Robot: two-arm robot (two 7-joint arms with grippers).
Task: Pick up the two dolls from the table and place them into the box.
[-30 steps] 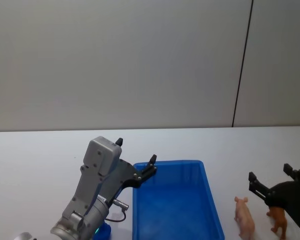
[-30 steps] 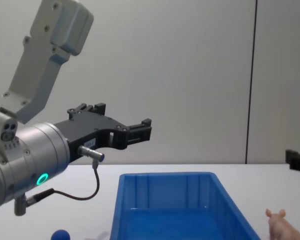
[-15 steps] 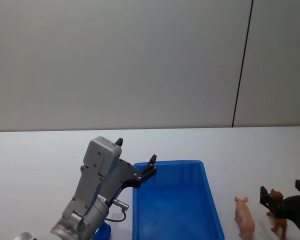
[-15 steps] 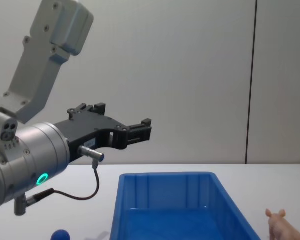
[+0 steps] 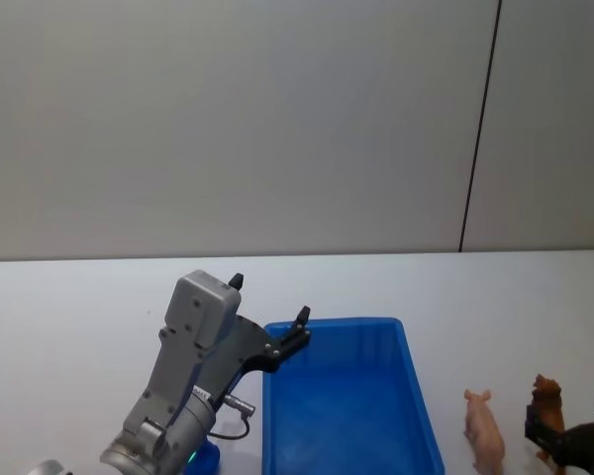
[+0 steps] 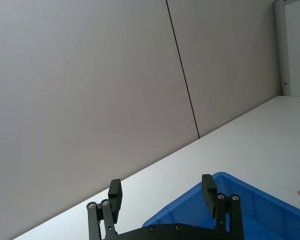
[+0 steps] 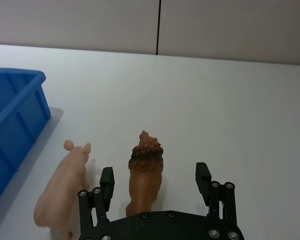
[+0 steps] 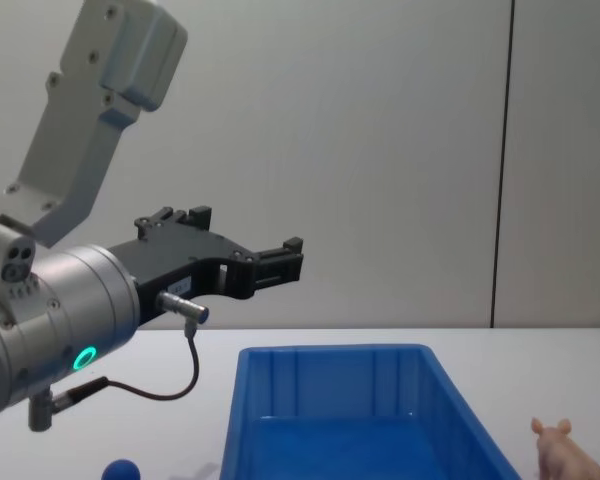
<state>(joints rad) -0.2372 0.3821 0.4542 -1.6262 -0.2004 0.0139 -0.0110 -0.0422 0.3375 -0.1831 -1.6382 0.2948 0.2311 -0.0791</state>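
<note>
Two dolls (image 7: 65,187) (image 7: 145,167) beside box (image 7: 15,115), right hand (image 7: 155,172) spread

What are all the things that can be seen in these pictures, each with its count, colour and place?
box: one, bright blue, on the table, near the middle.
pig doll: one, pale pink, on the table to the right of the box, apart from it.
brown doll: one, dark brown, on the table just right of the pig doll.
table: one, white, under all of these.
wall: one, grey, behind the table, with a dark vertical seam.
left claw: one, black, open, raised near the box's back left corner.
right claw: one, black, open, low, with one finger on each side of the brown doll.
</note>
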